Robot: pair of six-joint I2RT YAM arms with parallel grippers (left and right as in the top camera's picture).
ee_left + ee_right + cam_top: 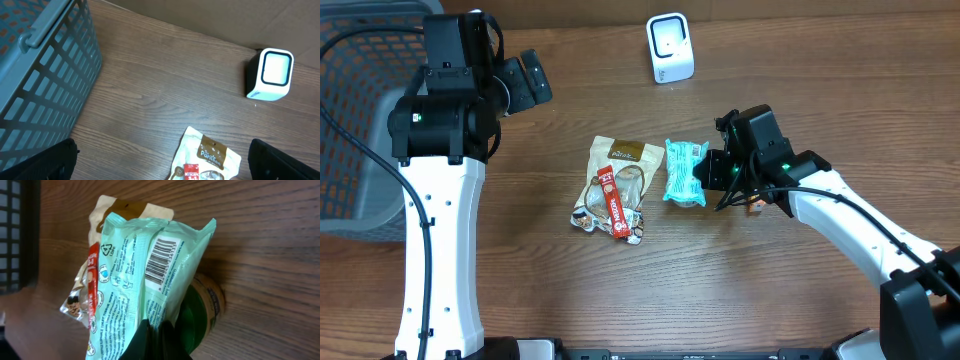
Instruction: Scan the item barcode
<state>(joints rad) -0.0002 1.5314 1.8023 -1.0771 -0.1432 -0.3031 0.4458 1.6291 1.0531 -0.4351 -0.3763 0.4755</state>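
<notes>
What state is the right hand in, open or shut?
Shut: the right hand pinches the edge of the green packet, its fingers together.

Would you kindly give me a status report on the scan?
Left gripper open, near basket. Right gripper shut on green packet, barcode showing. Snack pouch beside it; scanner apart.

Robot lab staged as a shop checkout
Wood-grain desk (620, 290) with a white barcode scanner (670, 48), a plastic basket (350, 130) and packaged goods (684, 172), between two robot arms (440, 230)

White links (438, 260), black joints (445, 110), cables (350, 130)
</notes>
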